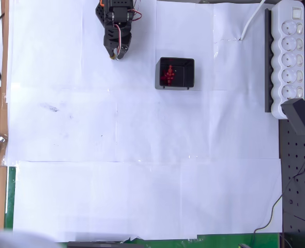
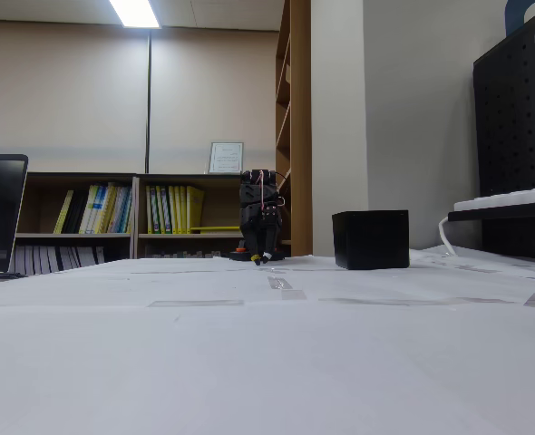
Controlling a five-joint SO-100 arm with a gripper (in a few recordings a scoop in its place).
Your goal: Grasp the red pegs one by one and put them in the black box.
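Overhead view shows the red pegs (image 1: 168, 75) clustered inside the black box (image 1: 175, 61); the gripper (image 1: 114, 53) rests left of it, apart, fingers seemingly together.

White paper-covered table (image 1: 142, 155) carries the black box (image 1: 175, 73); the power strip (image 1: 289, 57) sits on a raised ledge.
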